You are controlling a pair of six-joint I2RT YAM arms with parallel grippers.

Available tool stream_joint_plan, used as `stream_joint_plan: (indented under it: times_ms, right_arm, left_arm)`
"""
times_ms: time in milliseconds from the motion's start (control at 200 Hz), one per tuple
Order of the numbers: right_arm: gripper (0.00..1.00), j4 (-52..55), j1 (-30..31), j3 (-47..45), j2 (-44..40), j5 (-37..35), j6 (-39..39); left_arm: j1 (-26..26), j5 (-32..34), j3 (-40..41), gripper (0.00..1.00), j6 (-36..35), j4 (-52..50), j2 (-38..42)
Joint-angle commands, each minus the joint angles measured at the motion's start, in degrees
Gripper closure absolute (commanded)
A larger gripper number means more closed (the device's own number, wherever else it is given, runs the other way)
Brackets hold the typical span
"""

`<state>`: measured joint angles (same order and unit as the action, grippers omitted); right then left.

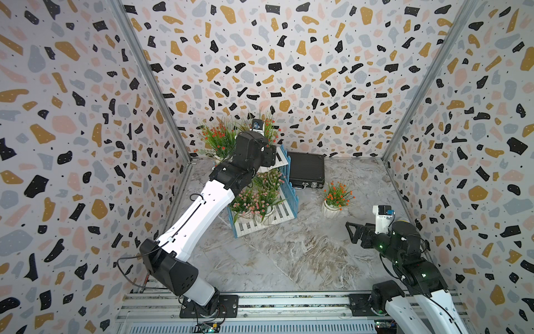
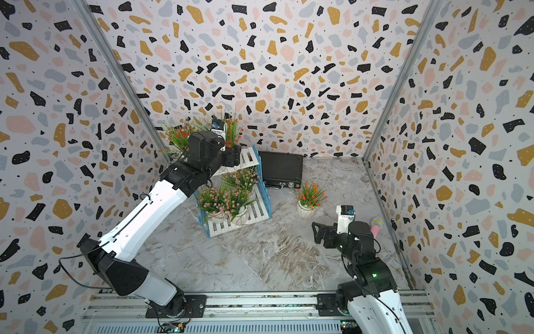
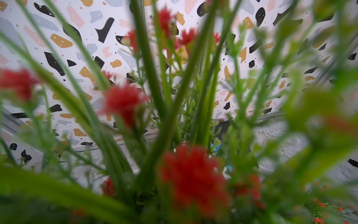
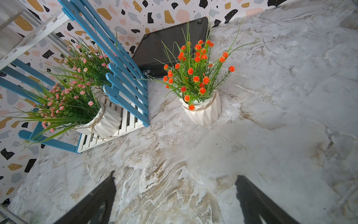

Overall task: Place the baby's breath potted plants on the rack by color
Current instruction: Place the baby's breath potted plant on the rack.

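Six upright, stems up: three pink plants [image 1: 254, 199] on rack [image 1: 289, 214] lower tier; two orange-red plants [image 1: 216, 138] at upper tier; one orange-red plant [image 4: 195, 77] on table [image 4: 271, 135], right of rack. Right gripper [image 4: 175, 176] spread wide, empty. Left gripper [image 1: 269, 156] hidden, grip cannot tell.

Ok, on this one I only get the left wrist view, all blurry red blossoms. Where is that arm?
Observer: In both top views the left arm reaches to the rack's upper tier, with orange-red plants on either side of its wrist.
Operator: Any plant not on the rack?
Observer: A third orange-red plant stands on the table, near the black briefcase.
Operator: And the other arm?
Observer: The right gripper is open and empty, facing that plant.
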<state>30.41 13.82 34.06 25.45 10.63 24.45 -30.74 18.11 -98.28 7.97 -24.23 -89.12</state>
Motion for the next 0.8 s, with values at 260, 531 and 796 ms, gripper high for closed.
stream_joint_plan:
  times_ms: [260, 531, 796]
  right_arm:
    - [0.01, -1.1, -0.2, -0.8, 0.1, -0.9, -0.9]
    - [0.01, -1.7, -0.2, -1.1, 0.5, -0.7, -0.8]
    - [0.01, -1.6, -0.2, -1.6, 0.4, -0.4, -0.7]
  left_arm:
    - [3.1, 0.1, 0.9, 0.2, -1.0, 12.3, -0.3]
    - [3.9, 1.5, 2.5, 0.2, -1.1, 13.4, -0.8]
    - [4.3, 3.9, 5.1, 0.19, -1.4, 17.4, -1.1]
